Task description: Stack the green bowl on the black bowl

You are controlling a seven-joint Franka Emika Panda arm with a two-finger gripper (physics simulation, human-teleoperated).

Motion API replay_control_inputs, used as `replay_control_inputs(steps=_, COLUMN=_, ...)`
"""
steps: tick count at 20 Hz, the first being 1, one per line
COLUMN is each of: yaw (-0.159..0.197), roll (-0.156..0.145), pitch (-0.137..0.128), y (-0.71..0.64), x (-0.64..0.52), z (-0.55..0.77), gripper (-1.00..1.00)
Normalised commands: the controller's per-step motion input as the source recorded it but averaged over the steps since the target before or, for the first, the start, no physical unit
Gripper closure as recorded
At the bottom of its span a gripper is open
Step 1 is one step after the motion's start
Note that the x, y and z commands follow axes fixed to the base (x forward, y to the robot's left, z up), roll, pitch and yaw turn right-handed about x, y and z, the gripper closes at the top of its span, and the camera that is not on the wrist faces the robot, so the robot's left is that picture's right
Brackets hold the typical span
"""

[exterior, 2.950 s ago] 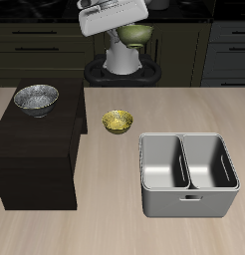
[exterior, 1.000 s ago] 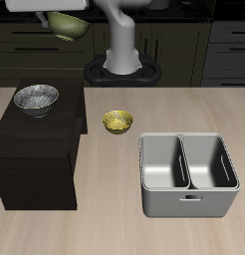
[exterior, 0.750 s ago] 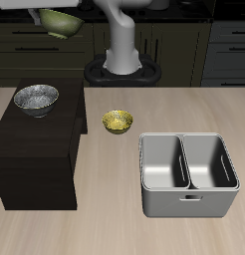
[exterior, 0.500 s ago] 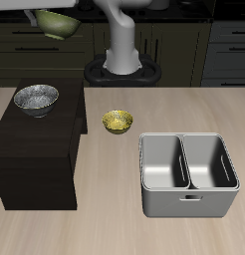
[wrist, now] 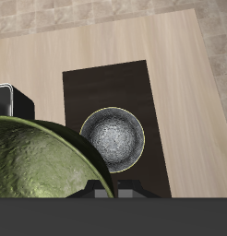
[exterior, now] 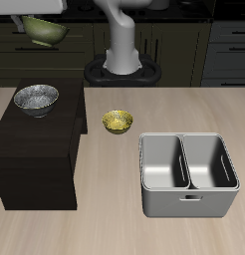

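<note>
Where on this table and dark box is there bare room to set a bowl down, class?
Bare wood lies along the table front edge, between the dark rectangular box and the grey two-compartment metal caddy. The box top nearer the front is bare. It is clear of the small yellow-gold bowl and the silvery-speckled black bowl.

I see the black bowl (exterior: 36,98) sitting on top of a low cabinet (exterior: 35,164) that stands on the counter (exterior: 115,224), toward the cabinet's back end. The green bowl (exterior: 44,30) hangs in the pincer (exterior: 43,24) high in the air, above and behind the black bowl and not touching it. On the counter just beside the cabinet I find a small bowl (exterior: 118,122), and nearer the front edge from it a two-compartment caddy (exterior: 189,175).
</note>
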Motion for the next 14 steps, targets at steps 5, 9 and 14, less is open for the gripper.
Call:
replay_control_inputs(steps=5, yaw=-0.02, roll=-0.016, pitch=-0.001, y=-0.1, x=0.17, z=-0.08, gripper=1.0)
replay_control_inputs(steps=9, yaw=0.003, roll=-0.016, pitch=-0.016, y=-0.07, x=0.07, z=-0.02, gripper=1.0)
replay_control_inputs(steps=14, yaw=-0.004, roll=-0.022, pitch=0.001, y=-0.12, x=0.05, z=-0.1, gripper=1.0)
